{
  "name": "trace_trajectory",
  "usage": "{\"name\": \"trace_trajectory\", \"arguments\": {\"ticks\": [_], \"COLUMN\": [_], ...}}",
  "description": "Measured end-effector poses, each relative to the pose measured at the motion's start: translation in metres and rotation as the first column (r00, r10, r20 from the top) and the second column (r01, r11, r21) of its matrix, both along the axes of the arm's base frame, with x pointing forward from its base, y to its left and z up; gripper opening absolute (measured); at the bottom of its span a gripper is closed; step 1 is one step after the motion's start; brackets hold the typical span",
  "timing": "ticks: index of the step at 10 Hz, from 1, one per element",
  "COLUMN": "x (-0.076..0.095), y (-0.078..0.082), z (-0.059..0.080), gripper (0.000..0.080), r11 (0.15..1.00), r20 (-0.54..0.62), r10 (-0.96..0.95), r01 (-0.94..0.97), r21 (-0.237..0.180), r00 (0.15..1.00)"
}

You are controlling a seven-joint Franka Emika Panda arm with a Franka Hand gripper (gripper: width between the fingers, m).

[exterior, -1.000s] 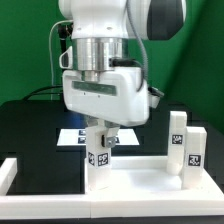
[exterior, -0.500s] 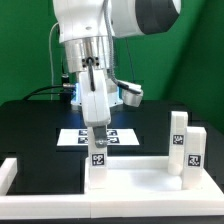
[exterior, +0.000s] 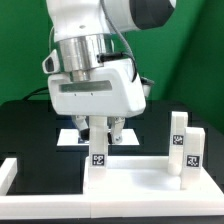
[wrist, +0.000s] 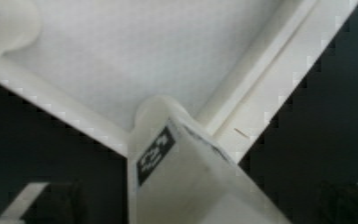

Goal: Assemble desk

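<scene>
Gripper [exterior: 102, 133] open at tagged leg [exterior: 98, 165], standing on tabletop [exterior: 140, 180], no readable writing.

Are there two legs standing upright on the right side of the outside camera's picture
Yes, two white legs stand upright there, each with a black-and-white tag, apart from the hand.

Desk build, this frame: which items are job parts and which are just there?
Job parts:
- tabletop, rim up
- leg under the hand, upright at the tabletop's corner
- two legs upright on the exterior view's right

Just there:
- marker board on the black table
- white rail, exterior view's left
</scene>
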State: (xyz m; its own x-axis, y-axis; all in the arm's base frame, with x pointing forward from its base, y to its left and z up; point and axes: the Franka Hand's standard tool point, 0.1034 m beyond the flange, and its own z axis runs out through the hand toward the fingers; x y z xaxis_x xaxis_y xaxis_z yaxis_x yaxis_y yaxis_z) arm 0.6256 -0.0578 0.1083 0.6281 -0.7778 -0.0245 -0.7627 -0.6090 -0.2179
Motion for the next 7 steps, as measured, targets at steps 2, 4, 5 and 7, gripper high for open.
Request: {"name": "trace_trajectory", "arguments": {"ticks": [2,4,5,7], "x": [-0.001,-0.001,0.001,0.002], "y": [-0.001,0.005,0.01,0.008], "z": [-0.001,-0.002,-0.001,-0.002], "gripper": [0.0648,0.0648,0.0648,0.0619], "r11": [0.99,0.888,0.729,0.733], "r20": [0.01,-0.013,-0.036,-0.04], "r10": [0.135,0.444,0.671,0.668], "r01": [-0.134,-0.442,-0.667,-0.666], "r21": [-0.033,-0.127,-0.151,-0.14], "r00": [0.991,0.896,0.741,0.743]}}
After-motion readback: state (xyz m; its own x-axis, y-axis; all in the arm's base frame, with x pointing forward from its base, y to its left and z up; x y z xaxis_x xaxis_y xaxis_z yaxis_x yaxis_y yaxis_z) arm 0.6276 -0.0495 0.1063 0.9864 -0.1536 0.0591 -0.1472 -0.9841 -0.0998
